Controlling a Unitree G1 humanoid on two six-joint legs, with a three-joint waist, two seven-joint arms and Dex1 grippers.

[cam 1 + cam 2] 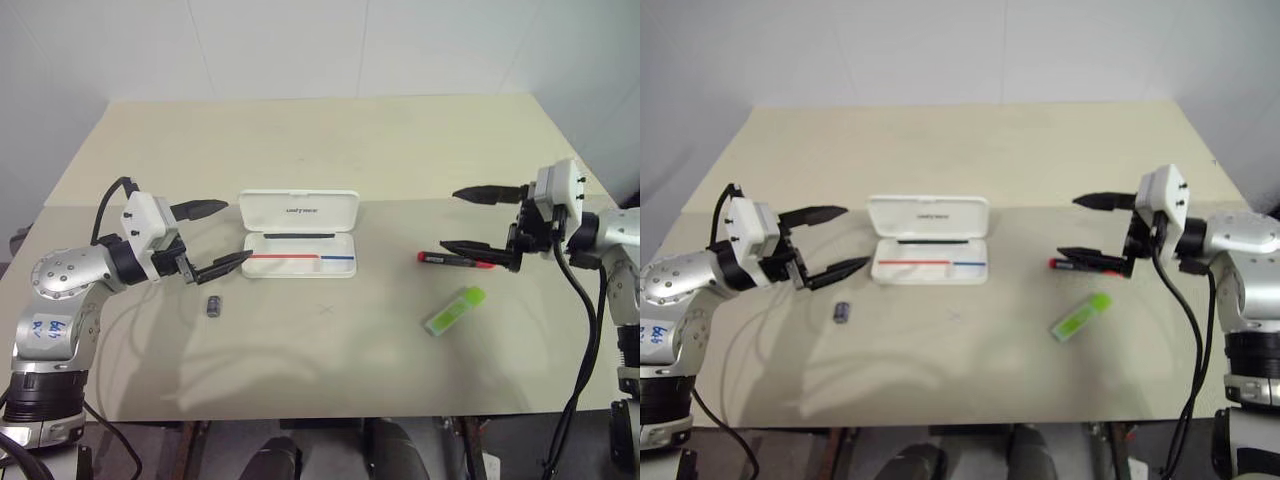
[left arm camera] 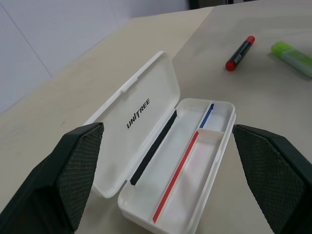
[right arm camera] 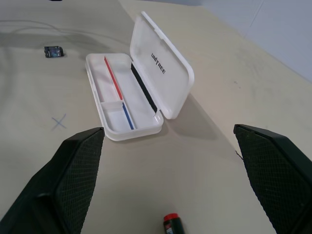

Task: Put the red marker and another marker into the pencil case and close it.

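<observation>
Both grippers, left (image 1: 216,238) and right (image 1: 473,220), stand wide and empty. The red marker (image 1: 455,260) lies at 3 o'clock of the open pencil case (image 1: 299,235). Expect a light, stiff, slippery barrel; grasp it mid-length.

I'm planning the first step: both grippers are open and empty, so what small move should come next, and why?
Probably lower the right gripper onto the red marker: it lies just under those open fingers, and the case is already open.
</observation>
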